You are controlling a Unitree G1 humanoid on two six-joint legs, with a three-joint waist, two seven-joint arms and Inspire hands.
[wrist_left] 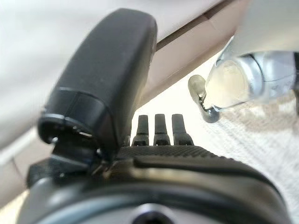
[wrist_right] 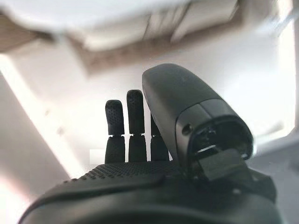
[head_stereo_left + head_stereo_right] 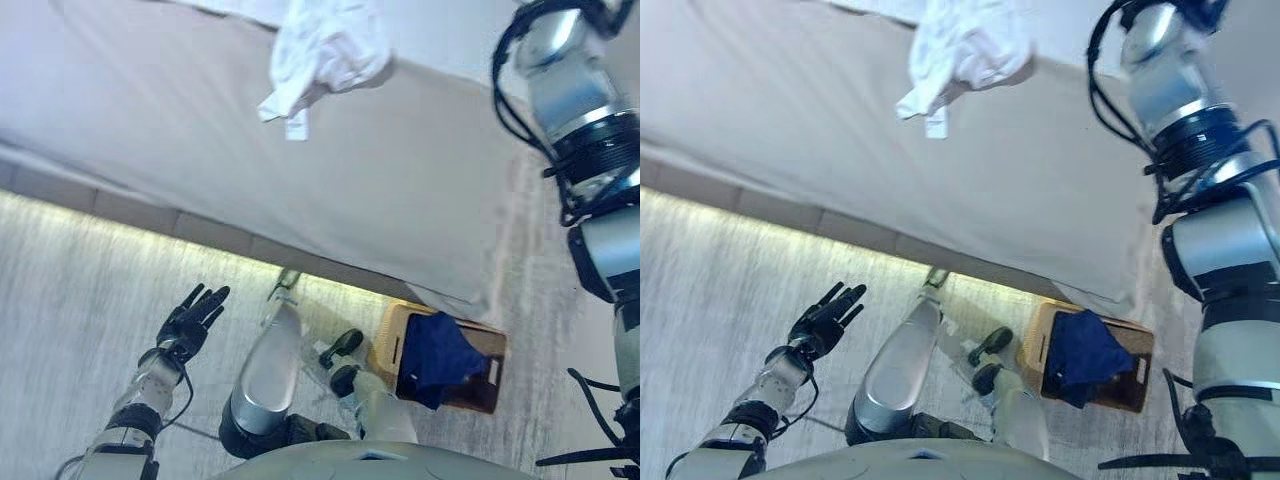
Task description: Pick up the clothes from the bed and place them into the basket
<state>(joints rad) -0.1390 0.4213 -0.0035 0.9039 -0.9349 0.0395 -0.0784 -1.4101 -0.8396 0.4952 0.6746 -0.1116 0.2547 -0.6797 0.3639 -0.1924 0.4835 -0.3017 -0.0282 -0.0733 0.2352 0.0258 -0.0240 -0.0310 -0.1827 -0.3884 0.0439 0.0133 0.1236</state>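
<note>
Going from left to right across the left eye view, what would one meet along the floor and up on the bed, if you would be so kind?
Left hand open above the floor → white garment on the bed → basket holding dark blue clothes.

A crumpled white garment [image 3: 325, 55] lies bunched at the top centre of the frame on the pale grey bed [image 3: 400, 190], one loose end trailing down over the bed's surface. At the lower right, on the floor just below the bed's corner, stands a small brown basket [image 3: 490, 385] with a dark blue garment [image 3: 438, 358] draped in it, part of the cloth hanging over the near rim.
</note>
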